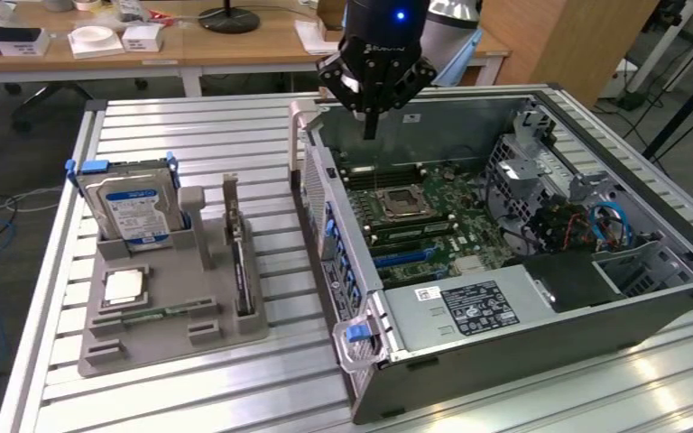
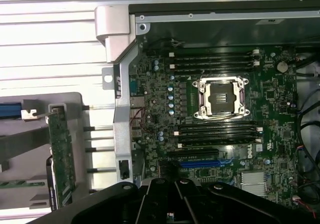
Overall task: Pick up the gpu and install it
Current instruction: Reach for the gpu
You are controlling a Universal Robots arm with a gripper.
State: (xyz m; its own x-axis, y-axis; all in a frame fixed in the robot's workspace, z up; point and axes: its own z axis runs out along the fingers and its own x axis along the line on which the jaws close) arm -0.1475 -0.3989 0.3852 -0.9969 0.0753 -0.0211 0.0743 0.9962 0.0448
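Thin green gpu card (image 1: 241, 257) stands on edge in the grey slotted tray (image 1: 154, 341), long axis near-to-far, silver bracket seemingly farthest. The black claw (image 1: 371, 126), fingers together and empty, hangs over the open computer case (image 1: 503, 370).

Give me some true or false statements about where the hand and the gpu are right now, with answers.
1. The hand is shut and holds nothing. True.
2. The gpu is already seated on the motherboard. False: it stands on edge in the gray holder beside the computer case.
3. The hard drive stands upright in the gray holder. True.
4. The hand hangs over the gray holder. False: it hangs over the open computer case.
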